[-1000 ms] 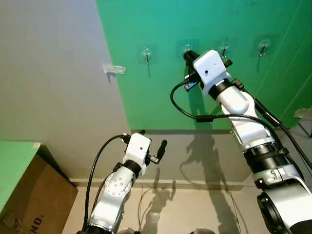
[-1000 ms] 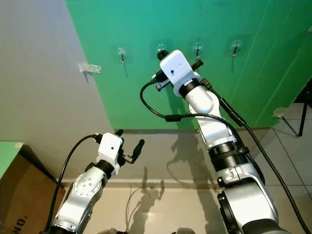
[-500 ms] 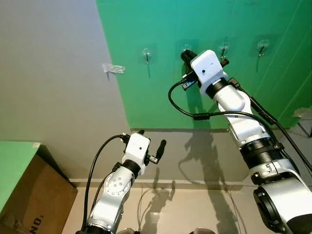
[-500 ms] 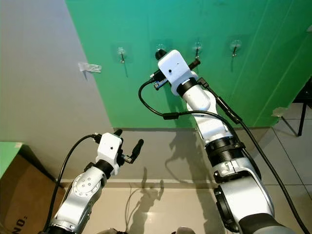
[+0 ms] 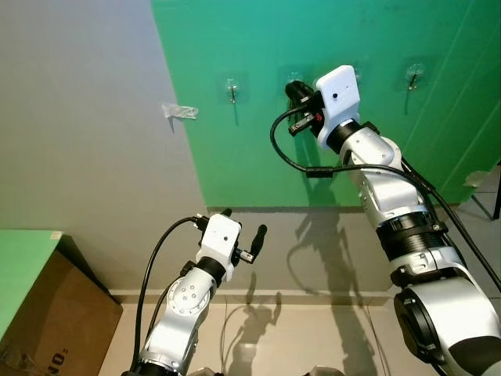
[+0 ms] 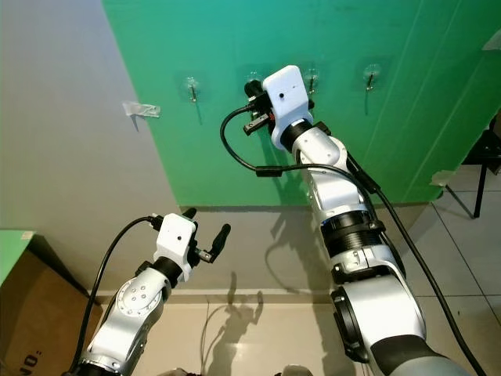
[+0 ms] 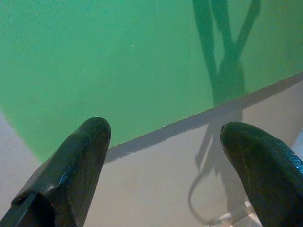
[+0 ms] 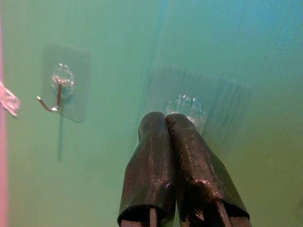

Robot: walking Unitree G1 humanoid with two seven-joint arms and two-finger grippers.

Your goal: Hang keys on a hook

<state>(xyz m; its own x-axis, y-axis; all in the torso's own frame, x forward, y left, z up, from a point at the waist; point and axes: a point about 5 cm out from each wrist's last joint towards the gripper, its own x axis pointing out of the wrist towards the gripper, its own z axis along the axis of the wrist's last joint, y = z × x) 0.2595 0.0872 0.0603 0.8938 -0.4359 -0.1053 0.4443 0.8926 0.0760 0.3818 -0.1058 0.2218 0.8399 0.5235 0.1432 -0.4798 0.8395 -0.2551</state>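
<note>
Four clear adhesive wall hooks [image 5: 232, 88] in a row on the green wall panel [image 5: 258, 149]; brown cardboard box [image 5: 59, 313] low at left.

Bright, even light; sharp arm shadows fall on the flat green wall panel [image 5: 329, 157]. The right wrist view is soft, hazy and slightly blurred.

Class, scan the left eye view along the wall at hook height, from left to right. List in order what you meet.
Clear tape scrap on the grey wall → first clear adhesive hook → right gripper, at the second hook → last clear hook.
</note>
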